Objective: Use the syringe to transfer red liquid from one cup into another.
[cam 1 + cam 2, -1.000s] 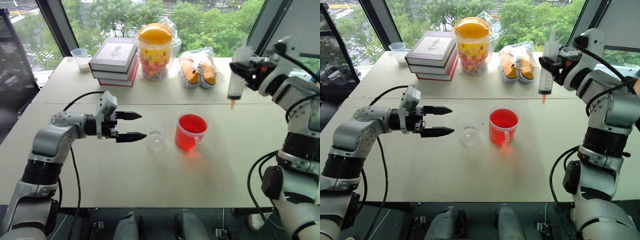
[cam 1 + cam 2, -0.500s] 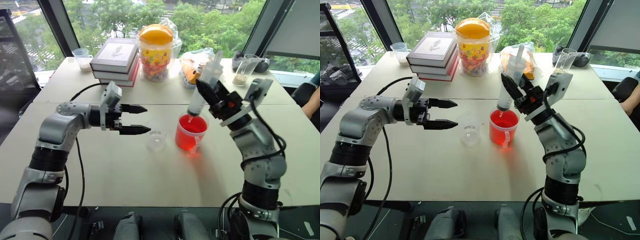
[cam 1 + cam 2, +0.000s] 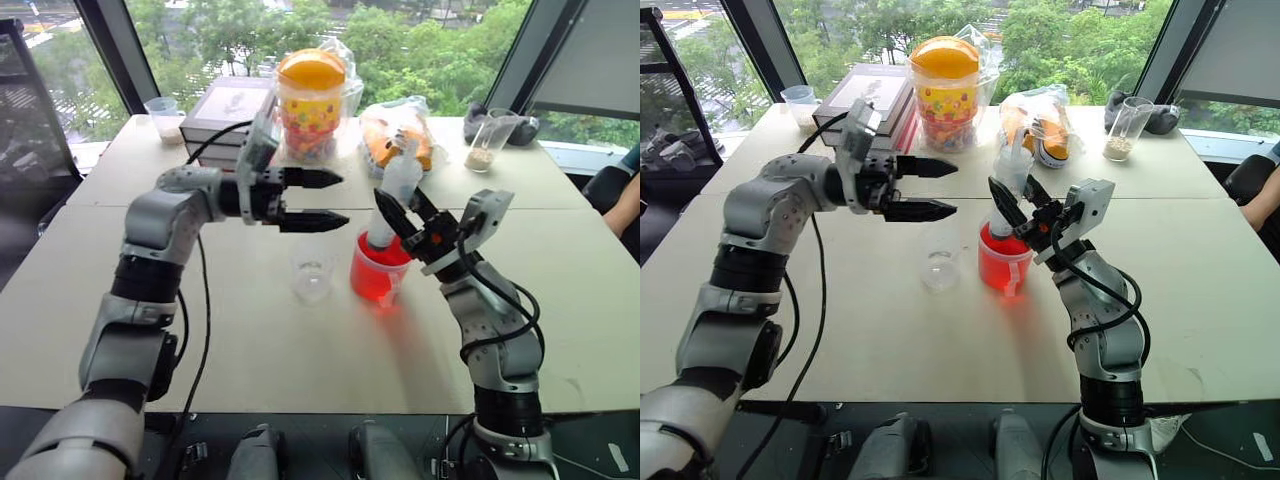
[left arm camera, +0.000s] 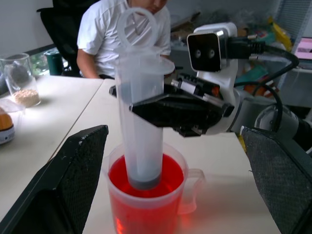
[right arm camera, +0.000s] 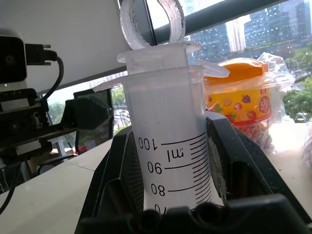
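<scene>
Nearly upright syringe point(image 3: 393, 200), tip down in handled cup point(image 3: 380, 275), seemingly submerged

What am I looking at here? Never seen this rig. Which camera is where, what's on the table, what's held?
It's a humanoid robot with two arms, each ending in a two-finger gripper. Two pictures come from its head, looking down over the table; the other two from a camera on each wrist.

The right gripper is shut on the syringe, whose lower end stands in the red liquid of the handled cup. The left gripper is open, holding nothing, above the small clear cup.

Farther back: stacked books, a candy jar, a bag of orange items, a glass with beige grains.
</scene>
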Tool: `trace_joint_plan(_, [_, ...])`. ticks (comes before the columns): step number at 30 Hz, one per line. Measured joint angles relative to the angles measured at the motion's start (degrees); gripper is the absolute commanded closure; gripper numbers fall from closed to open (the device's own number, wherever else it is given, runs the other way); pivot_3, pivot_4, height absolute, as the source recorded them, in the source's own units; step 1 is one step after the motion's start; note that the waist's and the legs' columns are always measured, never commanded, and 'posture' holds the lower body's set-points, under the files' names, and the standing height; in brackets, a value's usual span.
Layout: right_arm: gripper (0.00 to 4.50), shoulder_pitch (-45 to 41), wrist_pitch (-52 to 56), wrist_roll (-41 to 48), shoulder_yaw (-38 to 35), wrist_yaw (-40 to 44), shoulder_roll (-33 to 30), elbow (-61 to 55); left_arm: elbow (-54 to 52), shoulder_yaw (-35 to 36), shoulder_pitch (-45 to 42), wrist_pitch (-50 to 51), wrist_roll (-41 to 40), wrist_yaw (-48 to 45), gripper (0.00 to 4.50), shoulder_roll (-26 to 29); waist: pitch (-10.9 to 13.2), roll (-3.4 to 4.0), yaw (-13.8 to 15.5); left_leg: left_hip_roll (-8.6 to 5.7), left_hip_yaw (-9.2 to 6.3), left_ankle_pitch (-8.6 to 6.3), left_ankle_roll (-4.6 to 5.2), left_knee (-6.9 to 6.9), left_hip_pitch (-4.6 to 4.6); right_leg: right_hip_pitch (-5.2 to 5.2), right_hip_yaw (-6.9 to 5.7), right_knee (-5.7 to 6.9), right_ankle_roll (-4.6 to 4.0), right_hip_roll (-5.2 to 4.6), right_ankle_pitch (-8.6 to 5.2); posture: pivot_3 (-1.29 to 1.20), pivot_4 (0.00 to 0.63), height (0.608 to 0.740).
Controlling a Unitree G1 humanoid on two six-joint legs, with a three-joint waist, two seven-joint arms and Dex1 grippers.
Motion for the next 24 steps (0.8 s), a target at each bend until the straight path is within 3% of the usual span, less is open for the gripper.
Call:
trace_joint_plan(8, [3.07,1.0,-0.7,-0.3,1.8,-0.5,-0.5,0.2,5.9,-0.5,-5.8,-2.6,1.6,1.5,0.0,-7.5,0.0,0.0,0.0,0.0,-0.02,0.0,0.0,0.0,-0.01,0.0,0.0,-0.01,0.01,0.02,-0.01,0.0,0.15,0.74])
trace_joint_plan(17, [3.07,1.5,-0.7,-0.5,2.4,-1.1,-0.9,0.2,6.5,-2.2,-7.2,-3.4,1.7,-2.2,0.0,-9.1,0.0,0.0,0.0,0.0,-0.03,0.0,0.0,0.0,0.0,0.0,0.0,-0.01,0.0,0.02,-0.01,0.0,0.15,0.74])
trace_joint_plan(20, [3.07,1.5,-0.9,-0.5,2.7,-1.1,-1.1,0.2,6.7,-2.3,-7.6,-3.4,1.9,-2.9,0.81,-9.6,0.0,-0.01,0.0,0.0,-0.04,0.0,0.0,0.0,-0.01,0.0,0.0,-0.01,0.01,0.02,-0.01,0.0,0.15,0.74])
trace_joint_plan(24, [3.07,1.4,-1.4,-0.5,3.1,-0.7,-1.6,0.2,9.2,-2.2,-9.2,-4.6,3.6,-2.6,2.74,-10.3,0.0,-0.01,0.0,-0.01,-0.04,0.0,0.0,0.0,-0.01,0.0,0.0,-0.02,0.01,0.02,-0.01,0.0,0.15,0.74])
